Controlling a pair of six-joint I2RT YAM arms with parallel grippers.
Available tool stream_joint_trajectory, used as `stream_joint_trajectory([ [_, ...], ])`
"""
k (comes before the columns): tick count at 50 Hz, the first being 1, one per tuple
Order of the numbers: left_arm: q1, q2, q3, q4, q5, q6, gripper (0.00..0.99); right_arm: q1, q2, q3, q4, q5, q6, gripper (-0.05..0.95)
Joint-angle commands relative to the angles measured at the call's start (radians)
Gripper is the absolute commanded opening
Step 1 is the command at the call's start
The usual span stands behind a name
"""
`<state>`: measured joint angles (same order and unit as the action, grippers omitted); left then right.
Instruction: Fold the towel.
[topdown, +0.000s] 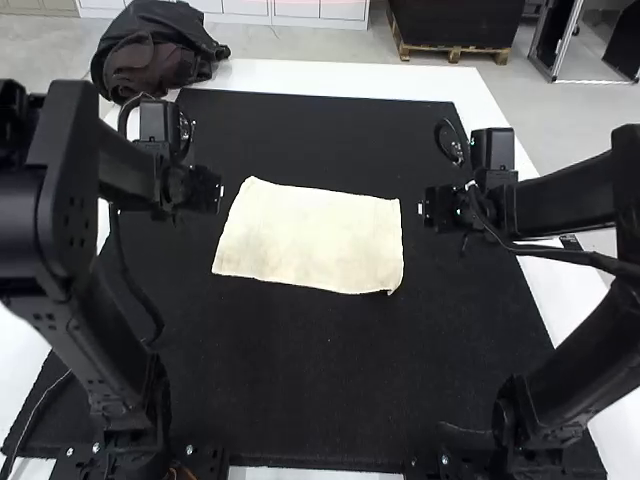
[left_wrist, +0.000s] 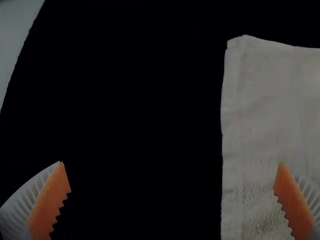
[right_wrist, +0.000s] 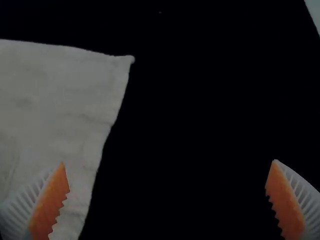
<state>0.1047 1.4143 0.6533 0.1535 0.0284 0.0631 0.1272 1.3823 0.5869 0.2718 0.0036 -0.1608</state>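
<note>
The left gripper (topdown: 219, 190) holds its two white ribbed fingers (left_wrist: 20, 207) wide apart, their toothed orange pads (left_wrist: 294, 202) facing each other; the left finger is over the black mat (left_wrist: 140, 110), the right one over the left part of the cream towel (left_wrist: 270, 110). The towel lies flat, its left edge running near to far, fairly straight beside a faint hem line, up to a blunt far left corner, with speckled, rougher texture at the near part. Far to the left, the mat's curving edge meets the pale tabletop (left_wrist: 16, 37).
</note>
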Motion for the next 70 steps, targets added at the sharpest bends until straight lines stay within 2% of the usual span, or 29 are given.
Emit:
stream_joint_trajectory([
  [1, 0.003, 0.041, 0.051, 0.012, 0.056, -0.002, 0.959, 0.011, 0.012, 0.039, 0.007, -0.011, 0.030, 0.91],
  [7, 0.001, 0.094, 0.088, 0.024, 0.071, 0.000, 0.959, 0.012, 0.087, 0.070, 0.006, -0.045, 0.096, 0.91],
  [28, 0.004, 0.324, 0.233, 0.035, 0.162, 0.015, 0.959, 0.034, 0.325, 0.235, 0.012, -0.122, 0.176, 0.91],
  [45, -0.010, 0.486, 0.348, 0.044, 0.169, 0.018, 0.959, 0.058, 0.448, 0.347, 0.014, -0.126, 0.202, 0.91],
  [70, -0.031, 0.632, 0.465, 0.043, 0.169, 0.018, 0.959, 0.069, 0.546, 0.386, 0.032, -0.132, 0.202, 0.91],
])
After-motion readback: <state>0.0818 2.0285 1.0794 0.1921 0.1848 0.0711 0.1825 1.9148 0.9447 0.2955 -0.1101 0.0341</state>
